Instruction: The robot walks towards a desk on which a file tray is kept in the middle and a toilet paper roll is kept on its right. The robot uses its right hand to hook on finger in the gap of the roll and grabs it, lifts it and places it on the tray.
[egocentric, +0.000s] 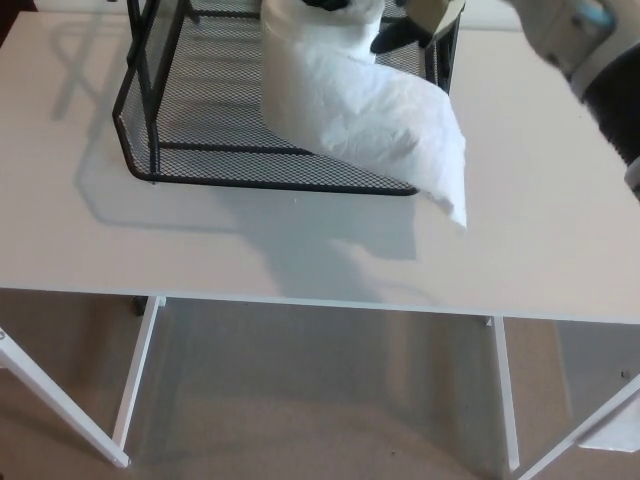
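The white toilet paper roll (318, 75) stands in the black mesh file tray (200, 183) at the middle back of the white desk (300, 255). A long loose sheet (425, 150) trails from it, down over the tray's front right corner. My right hand (402, 28) enters at the top edge, mostly cut off by the frame. A black finger is hooked into the top of the roll, another rests behind it, and the hand is opening to let go of the roll. My grey forearm (580, 30) shows at the top right. The left hand does not show.
The tray has a tall wire frame (140, 45) on its left side. The desk's front edge (300, 298) runs across the picture, with white legs (135, 375) and beige carpet below. A white object (615, 430) sits at the bottom right on the floor.
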